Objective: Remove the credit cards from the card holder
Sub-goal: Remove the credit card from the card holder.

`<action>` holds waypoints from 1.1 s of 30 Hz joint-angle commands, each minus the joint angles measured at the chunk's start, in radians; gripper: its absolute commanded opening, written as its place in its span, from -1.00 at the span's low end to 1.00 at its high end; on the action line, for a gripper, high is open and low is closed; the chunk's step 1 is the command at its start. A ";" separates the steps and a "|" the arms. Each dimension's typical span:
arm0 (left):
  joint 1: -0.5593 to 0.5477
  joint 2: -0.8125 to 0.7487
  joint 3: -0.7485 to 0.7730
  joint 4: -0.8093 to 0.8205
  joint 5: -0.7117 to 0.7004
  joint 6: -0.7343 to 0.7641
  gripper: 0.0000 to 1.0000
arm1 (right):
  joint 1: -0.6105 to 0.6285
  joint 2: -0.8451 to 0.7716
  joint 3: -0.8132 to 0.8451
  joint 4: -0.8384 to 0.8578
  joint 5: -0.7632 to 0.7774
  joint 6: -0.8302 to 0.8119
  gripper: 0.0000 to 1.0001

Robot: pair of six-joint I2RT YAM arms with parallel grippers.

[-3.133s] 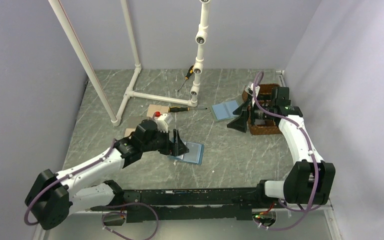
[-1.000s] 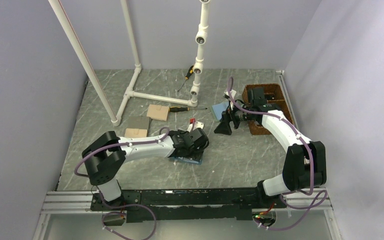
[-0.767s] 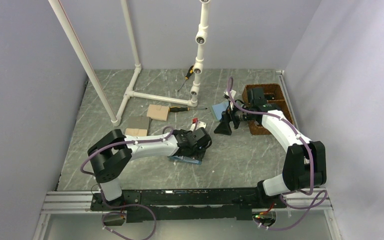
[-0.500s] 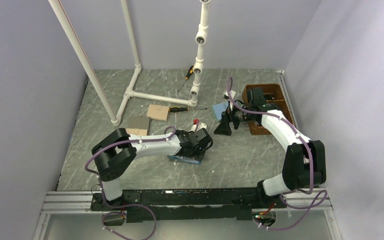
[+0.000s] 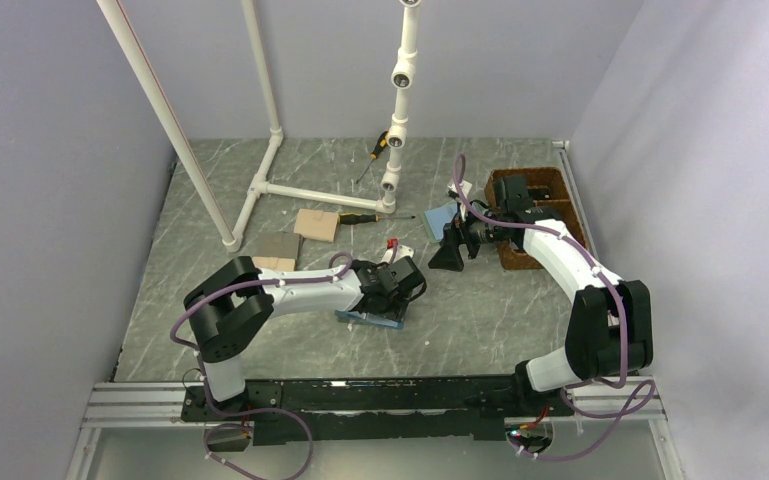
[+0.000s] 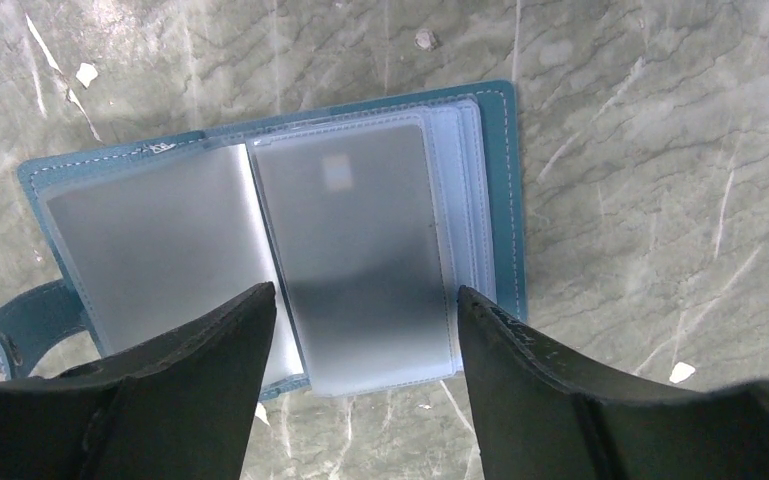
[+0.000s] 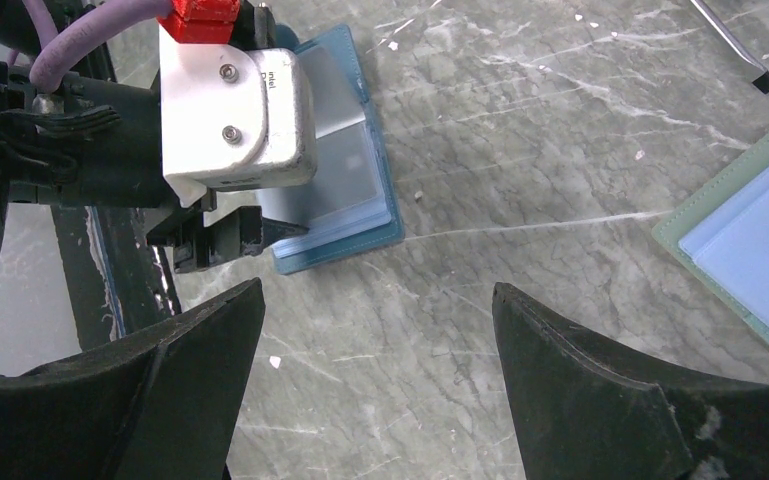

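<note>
Swung in over the card holder (image 6: 505,200) since three seconds ago, the left gripper (image 6: 362,292) narrows but stays open, straddling the silvery plastic sleeve at its 6 o'clock end. Holder lies open mid-table (image 6: 660,150). Right gripper (image 7: 378,290) hovers open at 2 o'clock. Step: grasping first card. Next: pinch both edges squarely, then slide out.

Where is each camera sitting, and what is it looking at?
Top external: high behind, facing down at the grey marbled table; left arm, right arm show.
Left wrist: on the left arm, straight down at the open teal-blue bifold card holder; its black fingers show.
Right wrist: slanting down at that same card holder, shared; its own fingers show.
</note>
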State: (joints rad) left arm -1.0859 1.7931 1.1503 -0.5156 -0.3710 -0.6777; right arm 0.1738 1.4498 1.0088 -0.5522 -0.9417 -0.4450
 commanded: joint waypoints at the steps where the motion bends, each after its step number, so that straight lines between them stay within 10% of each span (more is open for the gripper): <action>1: 0.014 -0.019 -0.005 0.006 -0.021 -0.031 0.38 | 0.006 0.005 0.040 -0.007 0.003 -0.026 0.73; 21: 0.225 -0.313 -0.377 0.413 0.379 -0.090 -0.20 | 0.196 0.121 0.033 0.050 0.049 0.040 0.57; 33: 0.323 -0.409 -0.514 0.540 0.497 -0.154 -0.23 | 0.331 0.259 0.079 0.127 0.134 0.179 -0.50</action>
State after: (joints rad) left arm -0.7795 1.4342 0.6483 -0.0364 0.0868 -0.8036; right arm 0.4732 1.6894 1.0405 -0.4797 -0.8341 -0.3164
